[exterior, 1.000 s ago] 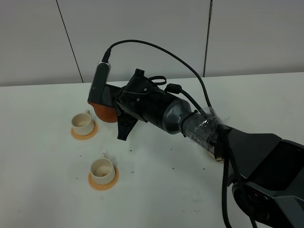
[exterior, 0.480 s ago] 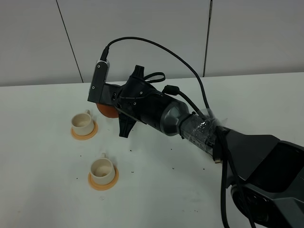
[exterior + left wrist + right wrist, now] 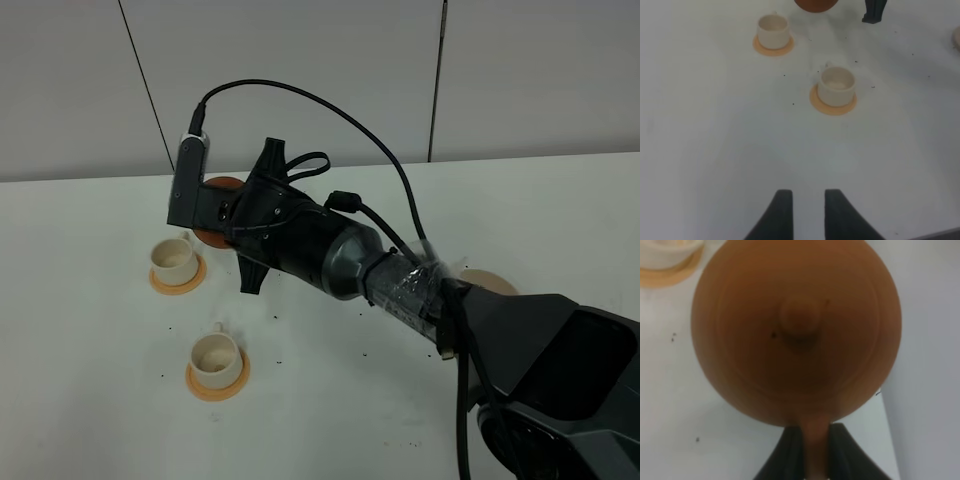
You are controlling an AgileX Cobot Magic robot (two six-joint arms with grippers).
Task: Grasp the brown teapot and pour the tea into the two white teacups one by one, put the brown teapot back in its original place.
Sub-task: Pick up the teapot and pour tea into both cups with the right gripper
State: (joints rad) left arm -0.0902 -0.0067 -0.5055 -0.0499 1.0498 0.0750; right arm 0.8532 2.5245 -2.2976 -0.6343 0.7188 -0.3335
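Your right tool (image 3: 815,442) clenched on brown teapot (image 3: 750,340). Pot held in air, close by far teacup (image 3: 173,260); tilt unclear. Near teacup (image 3: 215,355) well apart from pot. Tea in either cup: cannot tell, so judge pouring unfinished. Coaster (image 3: 490,281) bare; return of pot remains for you. Left tool (image 3: 804,197) released, idle over desk (image 3: 700,140).

Bare table (image 3: 715,150) lies open ahead of the left gripper (image 3: 804,209) up to the nearer teacup (image 3: 837,86); beyond it the teapot (image 3: 815,5) seemingly blocks the way.
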